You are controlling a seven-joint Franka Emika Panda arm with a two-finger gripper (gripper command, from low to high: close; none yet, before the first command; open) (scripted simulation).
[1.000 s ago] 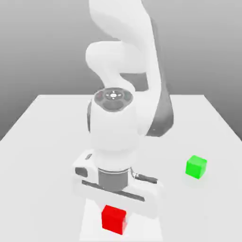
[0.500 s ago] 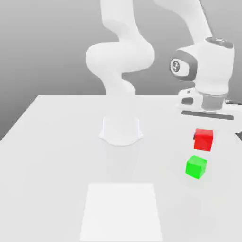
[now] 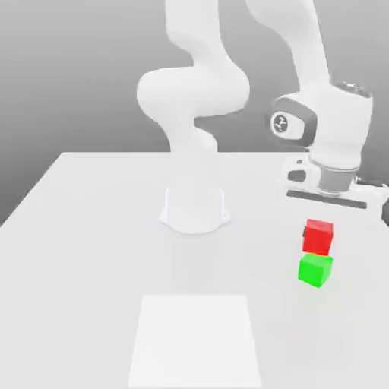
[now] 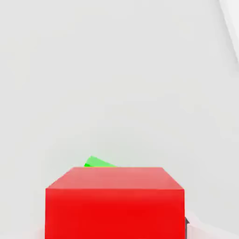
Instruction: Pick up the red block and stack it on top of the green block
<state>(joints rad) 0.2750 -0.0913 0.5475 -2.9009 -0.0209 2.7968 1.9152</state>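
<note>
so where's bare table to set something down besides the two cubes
Free: the white table between the arm's round base and the exterior view's left edge. Crowded: the exterior view's right, where the small red cube hangs over the small green cube.

Hand view: the red block covers nearly all of the green block — one green corner shows past its far edge. The red block is cut off by the picture's edge. Exterior view: whether the blocks touch cannot be told.
</note>
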